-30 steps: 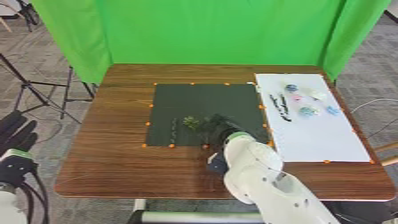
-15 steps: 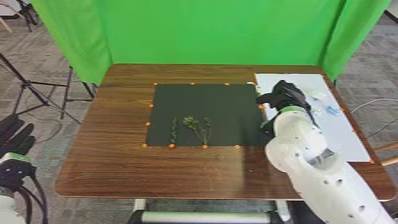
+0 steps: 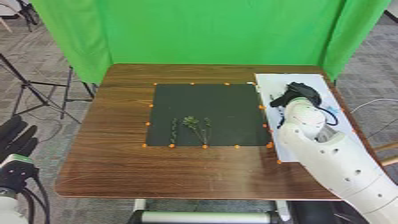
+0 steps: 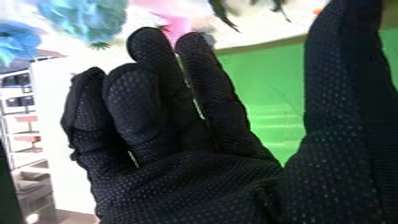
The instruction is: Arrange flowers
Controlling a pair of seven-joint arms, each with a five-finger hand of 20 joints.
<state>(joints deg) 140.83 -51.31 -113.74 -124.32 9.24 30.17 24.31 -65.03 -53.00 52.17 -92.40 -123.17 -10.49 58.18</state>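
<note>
Bright indoor light fell over the table [image 3: 160, 175], though I could not tell exactly where it came from. The white sheet [image 3: 302, 78] glared beside the dark mat [image 3: 204, 100], which gave back little light, and the green curtain [image 3: 213, 35] glowed between darker folds. My right hand [image 3: 300, 91] looked nearly solid black (gloves do drink up light). From the wrist, brightness washed out the pale background and the pink flower [image 4: 171, 10], while tiny glints speckled my shaded palm [image 4: 195, 190].

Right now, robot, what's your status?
Right hand open, over white sheet, near flowers. Greenery on dark mat. Left hand open, beside table, out of the way.
</note>
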